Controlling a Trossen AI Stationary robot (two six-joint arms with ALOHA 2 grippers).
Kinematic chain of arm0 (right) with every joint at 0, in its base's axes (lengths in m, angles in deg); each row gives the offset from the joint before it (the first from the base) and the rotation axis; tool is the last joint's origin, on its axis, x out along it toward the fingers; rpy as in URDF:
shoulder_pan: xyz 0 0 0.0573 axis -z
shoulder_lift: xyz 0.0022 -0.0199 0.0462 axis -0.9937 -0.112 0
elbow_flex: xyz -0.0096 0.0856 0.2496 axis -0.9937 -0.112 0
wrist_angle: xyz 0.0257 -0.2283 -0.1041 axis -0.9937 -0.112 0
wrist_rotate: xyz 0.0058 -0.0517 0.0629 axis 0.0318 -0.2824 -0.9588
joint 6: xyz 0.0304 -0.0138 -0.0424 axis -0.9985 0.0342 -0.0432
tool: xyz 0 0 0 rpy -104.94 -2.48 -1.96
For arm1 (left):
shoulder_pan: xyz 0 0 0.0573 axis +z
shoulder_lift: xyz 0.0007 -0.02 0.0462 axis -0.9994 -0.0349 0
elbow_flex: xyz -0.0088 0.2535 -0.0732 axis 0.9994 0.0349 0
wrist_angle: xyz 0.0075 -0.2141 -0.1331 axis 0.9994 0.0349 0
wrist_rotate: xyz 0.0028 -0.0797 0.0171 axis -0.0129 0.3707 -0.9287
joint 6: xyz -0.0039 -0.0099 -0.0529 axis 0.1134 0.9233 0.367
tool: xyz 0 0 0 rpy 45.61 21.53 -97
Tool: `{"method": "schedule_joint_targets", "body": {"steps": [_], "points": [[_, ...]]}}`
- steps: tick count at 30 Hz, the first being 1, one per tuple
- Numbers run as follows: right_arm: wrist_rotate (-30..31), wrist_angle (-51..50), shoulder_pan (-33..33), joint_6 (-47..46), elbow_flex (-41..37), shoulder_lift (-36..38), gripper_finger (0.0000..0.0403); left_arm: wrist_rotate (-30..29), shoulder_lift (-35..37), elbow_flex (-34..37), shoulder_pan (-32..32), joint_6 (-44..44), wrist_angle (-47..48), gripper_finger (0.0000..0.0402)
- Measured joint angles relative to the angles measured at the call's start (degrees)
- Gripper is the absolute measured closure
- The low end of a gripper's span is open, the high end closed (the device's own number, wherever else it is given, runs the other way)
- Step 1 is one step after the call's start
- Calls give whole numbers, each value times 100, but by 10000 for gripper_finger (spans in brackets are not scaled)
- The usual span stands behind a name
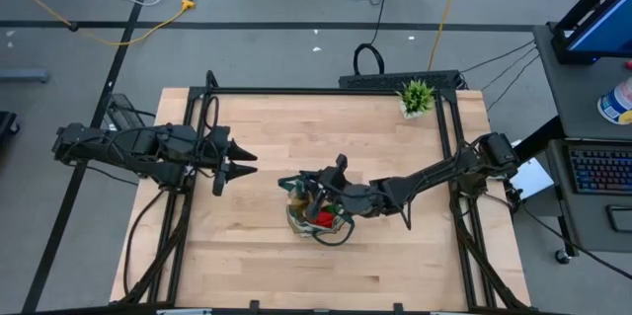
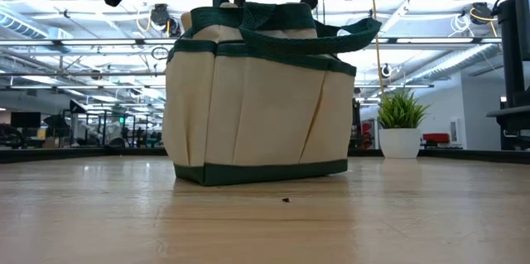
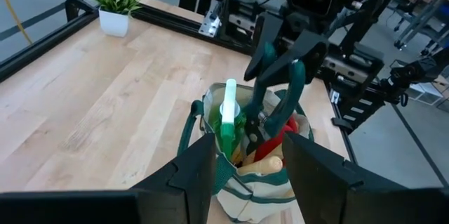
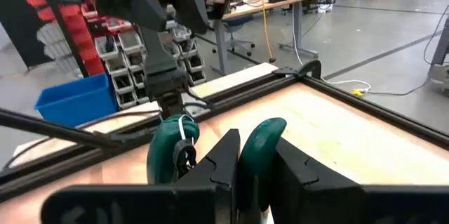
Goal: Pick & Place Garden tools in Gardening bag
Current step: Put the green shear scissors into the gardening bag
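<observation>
The right gripper (image 1: 331, 192) hangs directly over the gardening bag (image 1: 314, 212), its fingers drawn together on the green handles of the pruning shears (image 3: 277, 101). The shears stand nearly upright beneath it, long axis running straight down, blade end already inside the bag's mouth and handles still above the rim. So the bag lies directly below this gripper, and the coming move looks to turn on that vertical line: a short lowering and a release should let the shears slide in among what is already there. Inside the bag the left wrist view shows a green-white item (image 3: 229, 115), something red that may be the glove (image 3: 279, 140), and a wooden handle (image 3: 266, 164), all standing close beside the shears and crowding the opening, which could make the tool snag.

The left gripper (image 1: 244, 164) waits well off to the bag's side, fingers apart and empty, pointing toward it. The right arm is clearly the nearer one
</observation>
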Motion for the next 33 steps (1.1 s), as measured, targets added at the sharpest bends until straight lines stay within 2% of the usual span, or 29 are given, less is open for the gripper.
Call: {"method": "schedule_joint_targets", "body": {"steps": [10, 19, 25, 33], "points": [[-4, -749, 0, -407, 0, -9, 367, 0, 0, -2, 0, -61, 0, 231], [-35, -849, 0, -373, 0, -7, 362, 0, 0, -2, 0, -106, 0, 231], [-595, -1000, 0, -346, -4, -7, 356, 0, 0, -2, 0, -109, 0, 231], [-782, -1014, -35, -217, -4, -4, 330, 0, 0, -2, 0, -109, 0, 231]]}}
